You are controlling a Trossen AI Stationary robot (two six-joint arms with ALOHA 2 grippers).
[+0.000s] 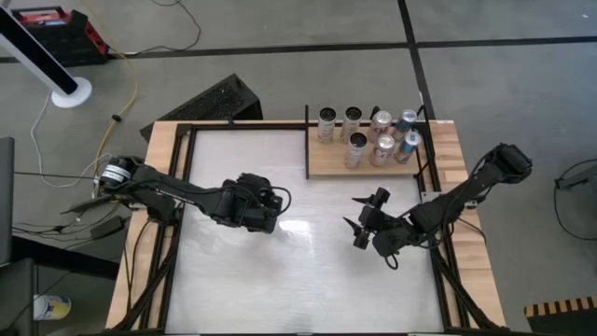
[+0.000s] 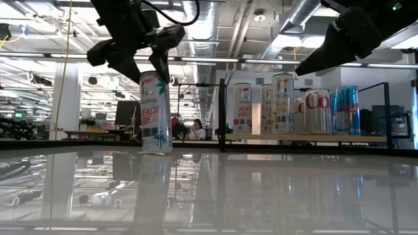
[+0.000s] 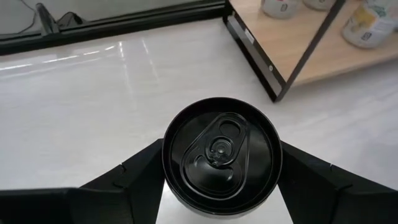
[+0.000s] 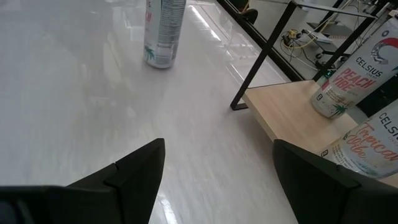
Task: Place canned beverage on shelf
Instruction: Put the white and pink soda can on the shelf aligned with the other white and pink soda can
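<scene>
Seven cans (image 1: 373,135) already stand on the shelf (image 1: 326,166); one can (image 2: 155,112) remains on the desk (image 1: 308,280), the left gripper (image 3: 217,165) spread around it, the right gripper (image 4: 217,168) spread empty.

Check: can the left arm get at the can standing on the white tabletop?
Likely yes. The left gripper sits right over the can, open fingers flanking its top, nothing between; the can stands alone.

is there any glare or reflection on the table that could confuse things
High view: a bright glare patch on the table beside the left gripper. Low view: the glossy top mirrors the can and ceiling lights. Left wrist view: streaks of glare behind the can.
</scene>
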